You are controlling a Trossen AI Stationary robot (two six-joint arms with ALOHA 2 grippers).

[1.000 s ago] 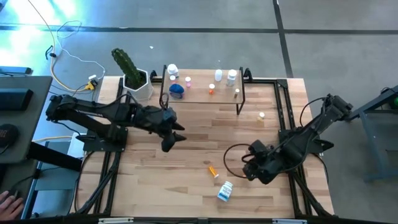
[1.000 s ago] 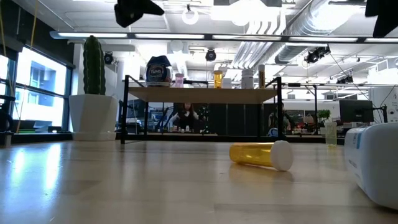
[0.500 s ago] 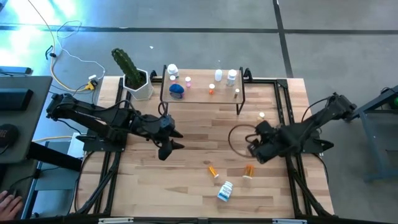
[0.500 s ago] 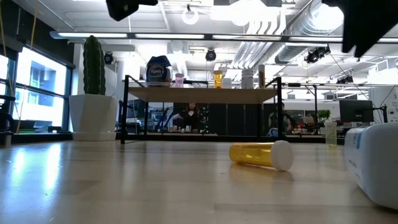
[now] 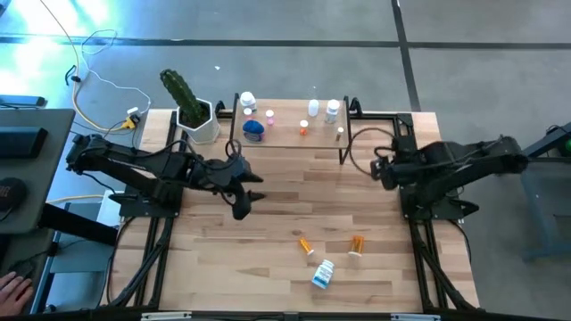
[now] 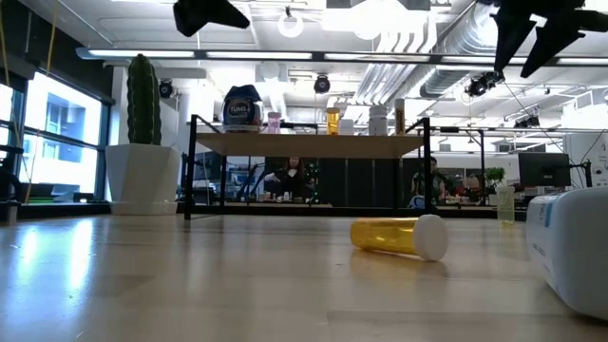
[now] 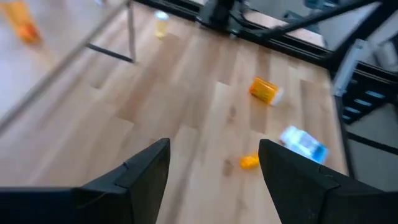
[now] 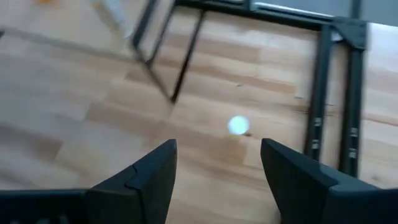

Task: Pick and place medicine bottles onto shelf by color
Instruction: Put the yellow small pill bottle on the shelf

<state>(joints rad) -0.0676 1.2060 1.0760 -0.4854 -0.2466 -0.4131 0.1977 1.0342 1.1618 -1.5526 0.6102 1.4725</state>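
The medicine bottles still loose lie near the table's point(image 5: 268, 267) front edge: a white-and-blue bottle point(image 5: 323, 274), then two orange vials point(image 5: 305, 243) point(image 5: 357, 244) on their sides, long axes flat along the wood, white caps toward the front; they look light, stiff, slick and prone to roll, so pinching across the barrel seems safest. A small white-capped vial point(image 5: 376, 166) stands upright beside the shelf point(image 5: 294, 135), just before the right gripper point(image 5: 378, 168), fingers spread, empty. The left gripper point(image 5: 247, 189) hovers mid-table, fingers likewise spread.
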